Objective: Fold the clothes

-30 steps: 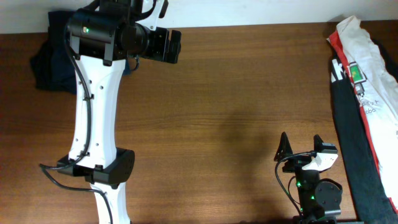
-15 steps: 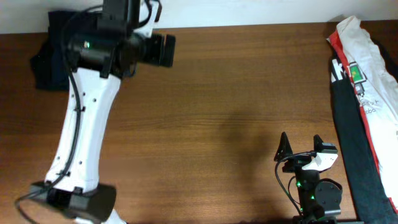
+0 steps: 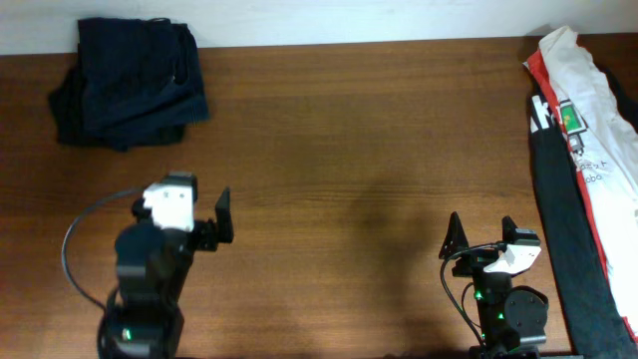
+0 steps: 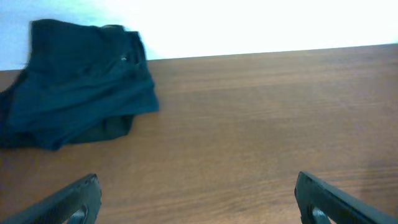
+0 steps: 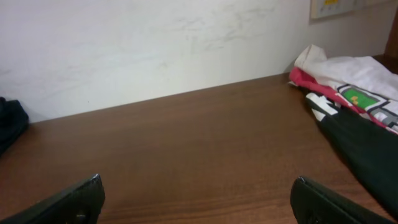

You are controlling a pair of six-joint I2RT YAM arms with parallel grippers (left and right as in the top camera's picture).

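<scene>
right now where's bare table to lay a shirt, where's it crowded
Widest bare patch: the middle of the brown wooden table, from the folded dark navy garment in the far-left corner to the white-and-red printed shirt and black cloth along the right edge. Also free: the near strip between the left gripper and right gripper. Crowded: that right edge.

Shorts: dark navy, plain — upper left.
Shirt: white, red edging, small green print — upper right.
Table: brown woodgrain.
</scene>
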